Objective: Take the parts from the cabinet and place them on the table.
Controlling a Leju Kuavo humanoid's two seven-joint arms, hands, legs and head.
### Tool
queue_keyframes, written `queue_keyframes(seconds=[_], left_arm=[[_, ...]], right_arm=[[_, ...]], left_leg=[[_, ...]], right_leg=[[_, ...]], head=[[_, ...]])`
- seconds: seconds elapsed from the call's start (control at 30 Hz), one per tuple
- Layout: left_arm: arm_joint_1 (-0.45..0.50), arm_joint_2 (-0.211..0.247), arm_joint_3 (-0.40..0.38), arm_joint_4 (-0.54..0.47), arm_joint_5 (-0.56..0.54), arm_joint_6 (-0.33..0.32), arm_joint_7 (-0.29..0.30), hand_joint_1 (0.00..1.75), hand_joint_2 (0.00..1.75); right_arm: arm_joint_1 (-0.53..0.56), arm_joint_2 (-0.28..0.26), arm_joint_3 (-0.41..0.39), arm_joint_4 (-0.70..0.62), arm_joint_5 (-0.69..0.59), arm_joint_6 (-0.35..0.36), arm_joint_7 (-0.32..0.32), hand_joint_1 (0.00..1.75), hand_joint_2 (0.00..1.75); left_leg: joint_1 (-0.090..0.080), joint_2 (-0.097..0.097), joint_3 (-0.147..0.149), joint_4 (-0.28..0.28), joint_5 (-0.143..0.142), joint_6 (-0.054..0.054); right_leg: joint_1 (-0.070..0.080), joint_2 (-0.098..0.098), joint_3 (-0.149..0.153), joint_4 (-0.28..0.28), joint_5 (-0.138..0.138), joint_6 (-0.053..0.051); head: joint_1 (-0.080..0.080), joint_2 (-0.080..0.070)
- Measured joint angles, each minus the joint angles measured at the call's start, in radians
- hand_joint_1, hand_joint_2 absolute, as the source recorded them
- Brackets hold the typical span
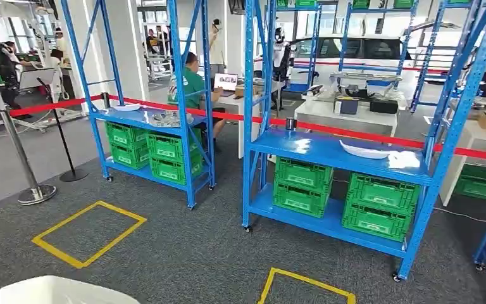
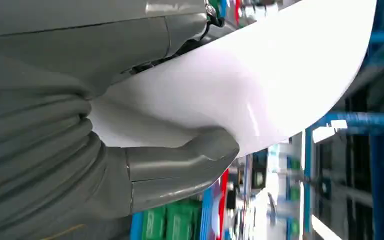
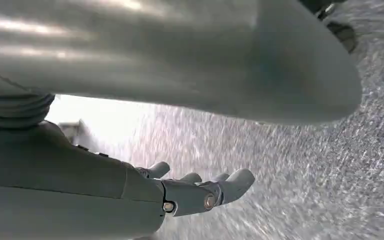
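White part [image 2: 260, 85] gripped in left hand [image 2: 170, 165], thumb pressed on its edge. Right hand [image 3: 200, 192] holds nothing, fingers loosely apart over grey carpet [image 3: 305, 185]. Two blue racks [image 1: 329, 152]; eight green crates [image 1: 380, 193]; another white part [image 1: 364, 151] near right rack shelf's right edge.

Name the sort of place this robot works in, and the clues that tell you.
Probably an industrial robot test hall: blue racks stacked with green crates, a red barrier tape, yellow floor squares, and a white car behind.

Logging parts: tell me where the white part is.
The left hand holds the white part; in the head view its edge shows bottom left.
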Motion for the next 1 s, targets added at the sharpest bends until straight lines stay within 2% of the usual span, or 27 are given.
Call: queue_keyframes(seconds=[0.03,0.07,0.1,0.13,0.17,0.23,0.37,0.4,0.43,0.47,0.5,0.53,0.57,0.6,0.63,0.67,0.7,0.73,0.77,0.83,0.87,0.9,0.93,0.97,1.0], left_arm=[[0.02,-0.006,0.025,-0.018,0.008,-0.001,0.002,1.75,1.75],[0.037,-0.011,0.048,-0.033,0.011,-0.008,0.003,1.75,1.75],[0.052,-0.014,0.07,-0.048,0.017,-0.022,-0.001,1.75,1.75],[0.062,-0.018,0.086,-0.059,0.018,-0.034,-0.006,1.75,1.75],[0.065,-0.019,0.097,-0.067,0.018,-0.046,-0.011,1.75,1.75],[0.074,-0.022,0.106,-0.076,0.016,-0.056,-0.012,1.75,1.75],[0.075,-0.022,0.108,-0.078,0.015,-0.058,-0.012,1.75,1.75],[0.087,-0.026,0.119,-0.083,0.009,-0.064,-0.011,1.75,1.75],[0.095,-0.026,0.13,-0.085,0.006,-0.068,-0.008,1.75,1.75],[0.101,-0.026,0.144,-0.085,0.003,-0.069,-0.004,1.75,1.75],[0.109,-0.027,0.149,-0.085,0.003,-0.071,-0.005,1.75,1.75],[0.118,-0.027,0.156,-0.085,0.004,-0.073,-0.005,1.75,1.75],[0.125,-0.027,0.16,-0.085,0.008,-0.077,-0.004,1.75,1.75],[0.129,-0.027,0.164,-0.086,0.009,-0.082,-0.004,1.75,1.75],[0.131,-0.027,0.167,-0.088,0.011,-0.087,-0.003,1.75,1.75],[0.131,-0.027,0.17,-0.089,0.012,-0.089,-0.002,1.75,1.75],[0.13,-0.027,0.171,-0.09,0.015,-0.089,0.001,1.75,1.75],[0.133,-0.03,0.171,-0.091,0.018,-0.089,0.003,1.75,1.75],[0.138,-0.031,0.174,-0.093,0.02,-0.089,0.003,1.75,1.75],[0.147,-0.032,0.184,-0.097,0.02,-0.089,0.004,1.75,1.75],[0.153,-0.035,0.185,-0.102,0.02,-0.089,0.004,1.75,1.75],[0.15,-0.037,0.187,-0.105,0.02,-0.09,0.003,1.75,1.75],[0.149,-0.037,0.187,-0.106,0.02,-0.09,0.004,1.75,1.75],[0.15,-0.04,0.187,-0.105,0.02,-0.09,0.005,1.75,1.75],[0.151,-0.042,0.187,-0.105,0.021,-0.091,0.004,1.75,1.75]], right_arm=[[-0.002,-0.001,0.012,0.0,0.012,0.006,0.008,0.0,0.0],[-0.006,-0.001,0.021,0.0,0.017,0.009,0.019,0.0,0.0],[-0.01,-0.001,0.028,0.0,0.021,0.009,0.028,0.0,0.0],[-0.013,-0.001,0.035,0.0,0.021,0.01,0.037,0.0,0.0],[-0.015,-0.001,0.039,0.0,0.021,0.011,0.042,0.0,0.0],[-0.024,-0.001,0.04,0.0,0.017,0.012,0.041,0.0,0.0],[-0.025,-0.001,0.04,0.0,0.017,0.013,0.041,0.0,0.0],[-0.03,-0.001,0.042,0.0,0.014,0.013,0.04,0.0,0.0],[-0.032,0.002,0.043,0.0,0.011,0.011,0.039,0.0,0.0],[-0.023,0.002,0.044,0.0,0.003,0.004,0.034,0.0,0.0],[-0.021,0.002,0.044,0.0,0.004,0.0,0.034,0.0,0.0],[-0.02,0.002,0.044,0.0,0.004,-0.001,0.035,0.0,0.0],[-0.02,0.002,0.045,0.0,0.004,0.002,0.035,0.0,0.0],[-0.021,0.002,0.046,0.0,0.004,0.01,0.035,0.0,0.0],[-0.023,0.002,0.048,0.0,0.005,0.013,0.035,0.0,0.0],[-0.024,0.003,0.049,0.0,0.007,0.015,0.034,0.0,0.0],[-0.024,0.003,0.052,0.0,0.014,0.019,0.029,0.0,0.0],[-0.023,0.003,0.06,0.0,0.018,0.025,0.02,0.0,0.0],[-0.024,0.003,0.066,0.0,0.02,0.029,0.015,0.0,0.0],[-0.026,0.009,0.071,0.0,0.022,0.031,0.014,0.0,0.0],[-0.024,0.01,0.073,0.0,0.022,0.03,0.013,0.0,0.0],[-0.022,0.01,0.074,0.0,0.022,0.03,0.012,0.0,0.0],[-0.02,0.011,0.076,0.0,0.022,0.031,0.011,0.0,0.0],[-0.017,0.013,0.078,0.0,0.022,0.031,0.011,0.0,0.0],[-0.015,0.013,0.079,0.0,0.022,0.032,0.013,0.0,0.0]], left_leg=[[0.0,-0.013,0.0,0.003,0.0,0.0],[0.002,-0.026,0.0,0.005,-0.001,-0.003],[0.003,-0.041,0.0,0.01,-0.003,-0.007],[0.006,-0.053,-0.005,0.015,-0.005,-0.013],[-0.001,-0.067,-0.013,0.025,-0.007,-0.021],[0.008,-0.091,-0.02,0.018,0.0,-0.034],[0.009,-0.095,-0.02,0.017,0.001,-0.036],[0.01,-0.116,-0.031,0.011,0.008,-0.049],[0.01,-0.071,-0.033,0.028,-0.002,-0.05],[0.011,0.018,-0.129,0.234,-0.119,-0.063],[0.012,0.022,-0.157,0.3,-0.143,-0.067],[0.014,0.024,-0.164,0.319,-0.14,-0.069],[0.015,0.027,-0.148,0.292,-0.117,-0.07],[0.015,0.033,-0.11,0.222,-0.077,-0.069],[0.015,0.051,-0.056,0.124,-0.034,-0.068],[0.014,0.096,-0.005,0.033,-0.006,-0.065],[0.005,0.125,0.005,0.01,-0.019,-0.054],[0.005,0.11,0.004,0.009,-0.013,-0.045],[0.003,0.099,-0.007,0.01,-0.012,-0.04],[0.002,0.072,-0.006,0.003,-0.009,-0.026],[0.009,0.06,0.008,-0.004,-0.002,-0.019],[0.011,0.049,0.006,-0.005,0.002,-0.014],[0.011,0.037,0.003,-0.004,0.004,-0.01],[0.01,0.023,0.0,-0.004,0.004,-0.008],[0.009,0.009,-0.003,-0.003,0.005,-0.007]], right_leg=[[-0.001,0.002,0.014,-0.035,0.032,-0.001],[-0.004,0.007,0.047,-0.109,0.079,-0.002],[-0.007,0.028,0.09,-0.2,0.127,-0.004],[-0.013,0.085,0.121,-0.273,0.139,-0.007],[-0.014,0.106,0.127,-0.29,0.129,-0.004],[-0.006,0.079,0.126,-0.286,0.128,-0.008],[-0.005,0.076,0.126,-0.286,0.128,-0.01],[-0.007,0.056,0.13,-0.292,0.133,-0.021],[-0.012,0.031,0.134,-0.304,0.142,-0.034],[-0.006,-0.013,0.131,-0.306,0.141,-0.044],[-0.005,-0.028,0.13,-0.306,0.141,-0.045],[-0.005,-0.041,0.13,-0.306,0.14,-0.045],[-0.005,-0.054,0.131,-0.306,0.139,-0.045],[-0.004,-0.068,0.132,-0.305,0.139,-0.044],[-0.004,-0.081,0.134,-0.304,0.137,-0.041],[-0.004,-0.093,0.137,-0.303,0.134,-0.037],[0.005,-0.101,0.139,-0.3,0.129,-0.029],[0.003,-0.109,0.141,-0.301,0.129,-0.024],[0.002,-0.119,0.143,-0.301,0.129,-0.019],[0.001,-0.144,0.154,-0.306,0.125,-0.005],[-0.007,-0.11,0.153,-0.293,0.115,0.003],[-0.007,-0.052,0.137,-0.255,0.087,0.005],[-0.008,-0.016,0.103,-0.183,0.044,0.006],[-0.008,-0.001,0.061,-0.095,0.004,0.007],[-0.006,0.002,0.025,-0.023,-0.021,0.007]], head=[[0.0,0.0],[0.0,0.0],[0.0,0.0],[0.0,0.0],[-0.001,0.0],[0.0,0.0],[-0.001,0.0],[0.0,0.0],[0.0,0.0],[-0.001,0.0],[-0.001,0.0],[-0.002,0.0],[-0.002,0.0],[-0.002,0.0],[-0.001,0.0],[-0.002,0.0],[-0.001,0.0],[-0.001,0.0],[0.0,0.0],[0.0,0.0],[0.0,0.0],[0.0,0.0],[0.002,0.0],[0.002,0.0],[0.002,0.0]])
